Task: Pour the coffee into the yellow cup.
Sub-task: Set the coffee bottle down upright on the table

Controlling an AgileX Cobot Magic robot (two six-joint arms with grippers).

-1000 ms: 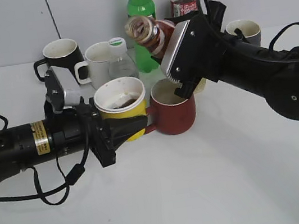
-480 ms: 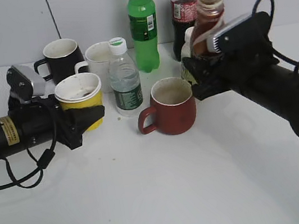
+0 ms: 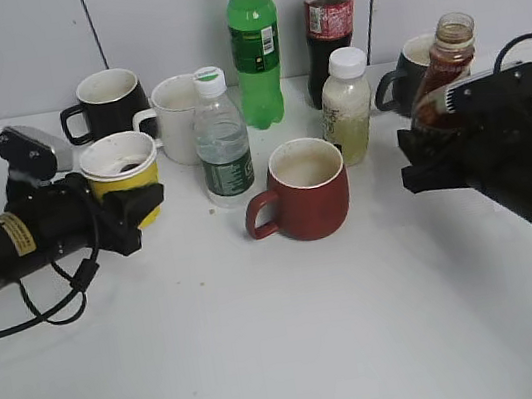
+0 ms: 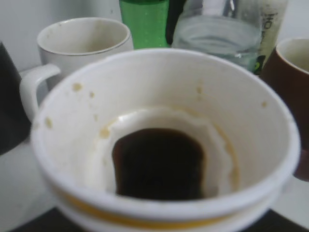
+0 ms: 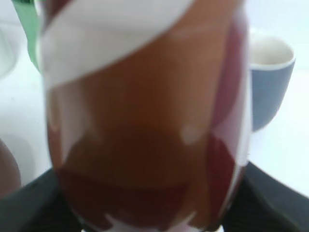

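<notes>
My left gripper [image 3: 130,206] is shut on the yellow cup [image 3: 120,168] and holds it upright at the left of the table. The left wrist view shows dark brown coffee [image 4: 158,163] in the cup's white bottom [image 4: 159,145]. My right gripper [image 3: 430,148] is shut on the open coffee bottle [image 3: 440,71], held nearly upright at the right, far from the cup. The right wrist view is filled by the bottle's red-brown label with white swirl [image 5: 145,116]; brown liquid shows in its lower part.
A red-brown mug [image 3: 305,188] stands in the middle. Behind it are a water bottle [image 3: 221,138], a white mug [image 3: 171,113], a black mug [image 3: 108,98], a green bottle [image 3: 255,44], a cola bottle [image 3: 331,22], a pale drink bottle [image 3: 344,106] and a grey mug [image 3: 406,71].
Both arms drew apart. The right gripper righted the tipped bottle and carried it right and down. The left gripper carried the cup left, away from the red-brown mug.
</notes>
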